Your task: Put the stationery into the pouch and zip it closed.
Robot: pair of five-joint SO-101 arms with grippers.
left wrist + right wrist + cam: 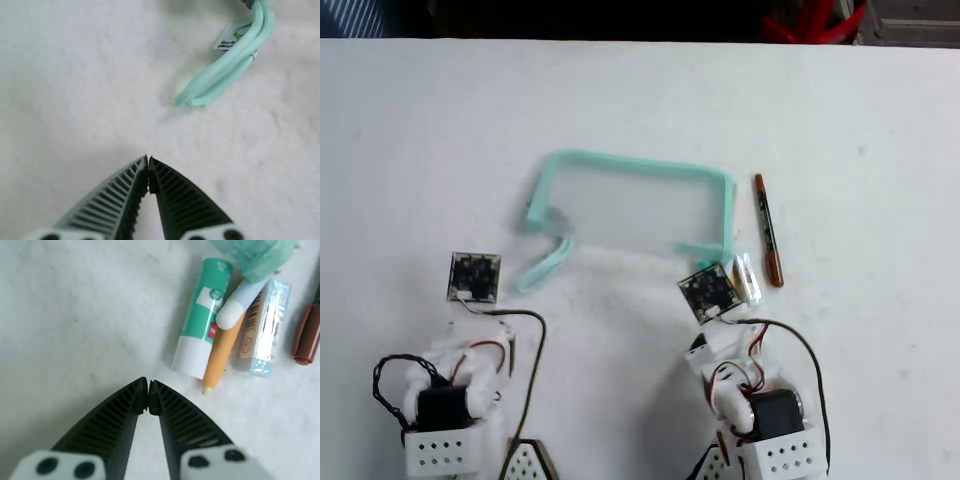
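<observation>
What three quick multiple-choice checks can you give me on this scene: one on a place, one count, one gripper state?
1. Where is the brown pen?
A. On the table beside the pouch
B. Inside the pouch
C. In a gripper

2. How many stationery pieces lie ahead of the right gripper in its wrist view?
A. One
B. Two
C. Four

3. How is the right gripper?
A. Wide open
B. Shut and empty
C. Shut on the brown pen

Answers:
1 A, the pen lies on bare table outside the pouch's rim.
2 C, there are a glue stick, an orange pen, a pale blue packet and the brown pen.
3 B, its fingertips meet with nothing between them.
</observation>
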